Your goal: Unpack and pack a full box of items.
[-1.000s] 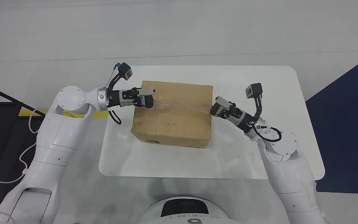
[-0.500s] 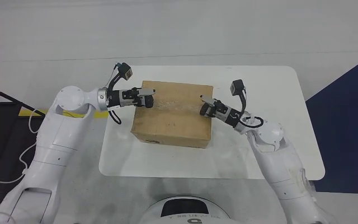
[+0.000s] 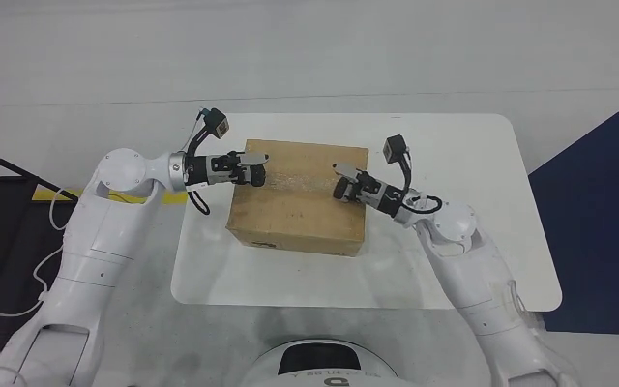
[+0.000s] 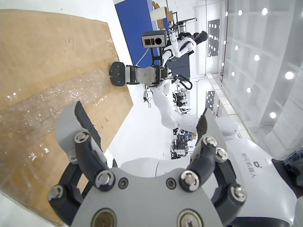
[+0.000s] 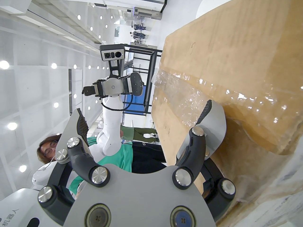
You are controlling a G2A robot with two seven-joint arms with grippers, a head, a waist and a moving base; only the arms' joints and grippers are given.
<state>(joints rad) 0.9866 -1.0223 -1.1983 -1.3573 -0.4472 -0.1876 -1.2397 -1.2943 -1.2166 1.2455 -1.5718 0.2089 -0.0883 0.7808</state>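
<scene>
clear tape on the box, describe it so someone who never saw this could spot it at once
On the white rounded table sits one closed brown cardboard box. Across the middle of its top runs a strip of clear wrinkled tape, between the left gripper and the right gripper. Its glossy glints set it apart from the matte cardboard around it.

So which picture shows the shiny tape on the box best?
The right wrist view: the tape runs close and crinkly across the box. The left wrist view shows a long stretch too; the top view gives a faint shiny strip.
</scene>
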